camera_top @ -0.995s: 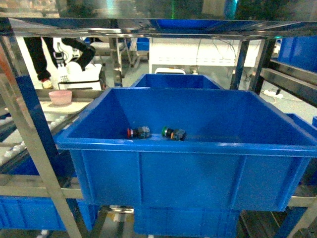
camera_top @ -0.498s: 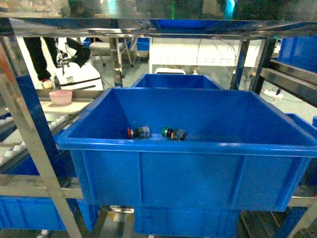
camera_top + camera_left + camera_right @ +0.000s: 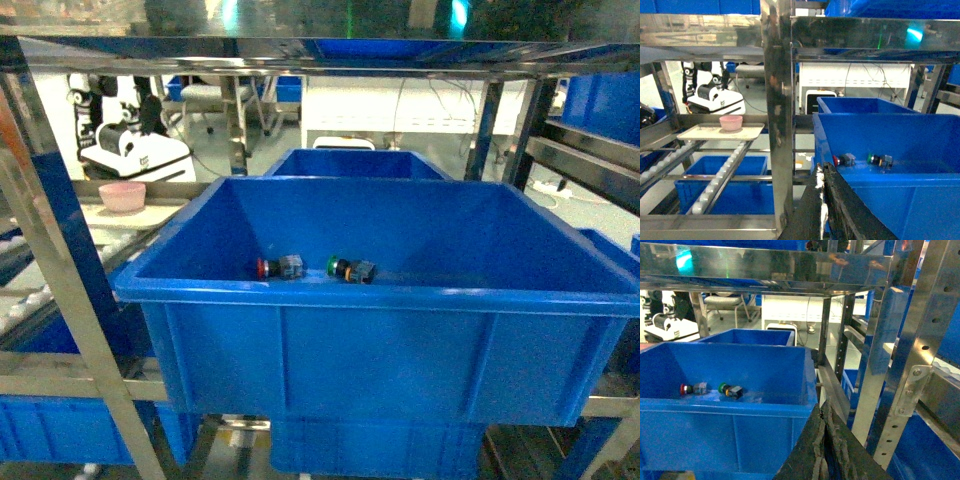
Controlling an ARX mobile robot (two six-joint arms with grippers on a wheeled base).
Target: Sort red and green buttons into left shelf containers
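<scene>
The red button (image 3: 272, 267) and the green button (image 3: 348, 269) lie on their sides, a little apart, on the floor of a large blue bin (image 3: 380, 300) in the middle of the shelf. The left wrist view shows the red button (image 3: 844, 160) and green button (image 3: 880, 160) beyond my left gripper (image 3: 821, 171), which is shut on nothing outside the bin's left wall. My right gripper (image 3: 823, 407) is shut and empty off the bin's right corner, with both buttons (image 3: 690, 388) (image 3: 730, 390) far to its left. On the left shelf, low down, sits another blue bin (image 3: 720, 175).
A steel upright (image 3: 777, 125) stands between the left bay and the big bin. In the left bay a pink bowl (image 3: 731, 122) rests on a white tray (image 3: 700, 132) above roller rails (image 3: 727, 167). A second blue bin (image 3: 355, 163) sits behind. Perforated steel posts (image 3: 890, 365) stand to the right.
The buttons and bin have not moved. In the background beyond the shelf, the white machine and dark figure have shifted to the left.
</scene>
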